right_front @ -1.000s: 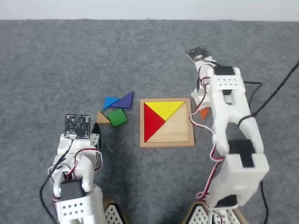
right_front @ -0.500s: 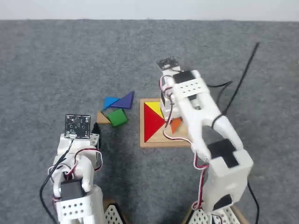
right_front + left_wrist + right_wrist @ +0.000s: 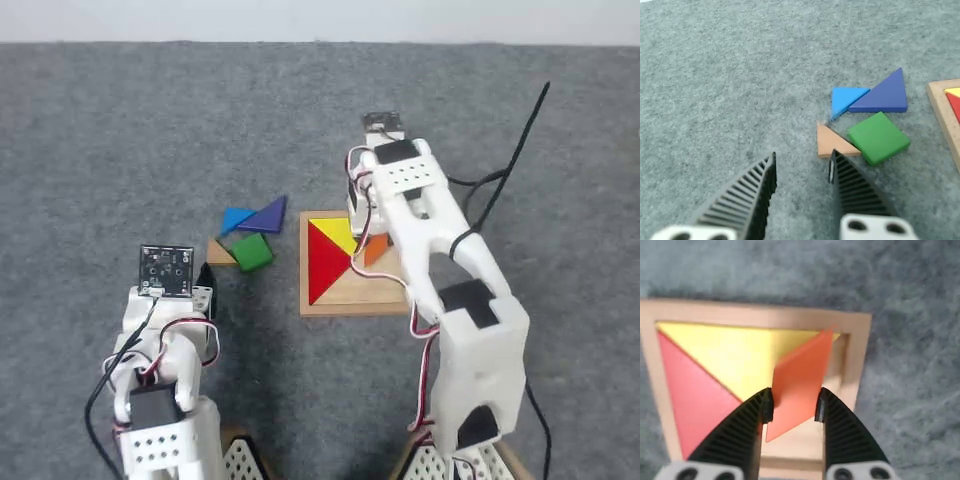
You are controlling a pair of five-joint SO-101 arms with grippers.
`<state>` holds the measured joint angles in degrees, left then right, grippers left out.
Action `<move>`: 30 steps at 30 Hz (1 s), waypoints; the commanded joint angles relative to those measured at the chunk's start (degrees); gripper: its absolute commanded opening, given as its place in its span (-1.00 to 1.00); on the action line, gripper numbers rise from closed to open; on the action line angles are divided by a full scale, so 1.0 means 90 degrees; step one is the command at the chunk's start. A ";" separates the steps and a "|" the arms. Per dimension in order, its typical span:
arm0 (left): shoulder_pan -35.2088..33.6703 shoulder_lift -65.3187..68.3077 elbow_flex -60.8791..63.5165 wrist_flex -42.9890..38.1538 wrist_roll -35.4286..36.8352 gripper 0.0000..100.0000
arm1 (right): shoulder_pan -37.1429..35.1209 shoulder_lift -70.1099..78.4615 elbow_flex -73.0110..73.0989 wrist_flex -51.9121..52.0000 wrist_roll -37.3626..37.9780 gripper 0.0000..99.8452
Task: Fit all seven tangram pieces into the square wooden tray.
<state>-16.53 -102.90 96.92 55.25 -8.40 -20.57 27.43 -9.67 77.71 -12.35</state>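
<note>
Above the tray (image 3: 765, 310), next to the yellow triangle (image 3: 735, 355), the right claw (image 3: 792, 405) pinches the orange piece (image 3: 800, 372) at a slant, so a release now could leave it propped on the yellow edge or the rim instead of flat; the left claw (image 3: 802, 167) sits spread near the green square (image 3: 879, 137).

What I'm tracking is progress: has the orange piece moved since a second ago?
Yes. Held in the right pincer, the orange piece went leftward, from beside the right rim of the tray to above its inside.
</note>
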 commanded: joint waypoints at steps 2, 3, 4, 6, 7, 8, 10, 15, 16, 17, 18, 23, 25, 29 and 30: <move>0.0000 0.0029 -0.0044 0.0010 -0.0039 -0.67 | 0.0122 0.0103 -0.0400 -0.0015 0.0225 -0.94; 0.0000 0.0029 -0.0044 0.0010 -0.0039 -0.67 | 0.0122 0.0161 -0.0400 -0.0015 0.0254 -0.94; 0.0000 0.0029 -0.0044 0.0010 -0.0039 -0.67 | 0.0122 0.0190 -0.0400 -0.0015 0.0244 -0.94; 0.0000 0.0029 -0.0044 0.0010 -0.0039 -0.67 | 0.0122 0.0190 -0.0391 -0.0005 0.0274 -0.94; 0.0000 0.0029 -0.0044 0.0010 -0.0039 -0.67 | 0.0122 0.0181 -0.0391 -0.0005 0.0274 -0.94; 0.0000 0.0029 -0.0044 0.0010 -0.0039 -0.67 | 0.0122 0.0171 -0.0391 -0.0005 0.0274 -0.92; 0.0000 0.0029 -0.0044 0.0010 -0.0039 -0.67 | 0.0122 0.0171 -0.0400 0.0122 0.0234 -0.83; 0.0000 0.0029 -0.0044 0.0010 -0.0039 -0.67 | 0.0142 0.0161 -0.0391 0.0337 0.0098 -0.75; 0.0000 0.0029 -0.0044 0.0010 -0.0039 -0.67 | 0.0161 0.0161 -0.0391 0.0347 0.0029 -0.75; 0.0000 0.0029 -0.0044 0.0010 -0.0039 -0.67 | 0.0181 0.0161 -0.0381 0.0347 -0.0010 -0.75; 0.0000 0.0029 -0.0044 0.0010 -0.0039 -0.67 | 0.0181 0.0161 -0.0381 0.0317 -0.0020 -0.74; 0.0000 0.0029 -0.0044 0.0010 -0.0039 -0.67 | 0.0230 0.0161 -0.0400 0.0327 -0.0010 -0.73; 0.0000 0.0029 -0.0044 0.0010 -0.0039 -0.67 | 0.0190 0.0161 -0.0400 0.0357 -0.0010 -0.68; 0.0000 0.0029 -0.0044 0.0010 -0.0039 -0.67 | 0.0181 0.0103 -0.0400 0.0444 -0.0029 -0.61; 0.0000 0.0029 -0.0044 0.0010 -0.0039 -0.67 | 0.0181 0.0034 -0.0381 0.0444 -0.0039 -0.61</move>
<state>-16.53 -102.90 96.92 55.25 -8.40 -19.43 29.63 -10.90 80.70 -12.00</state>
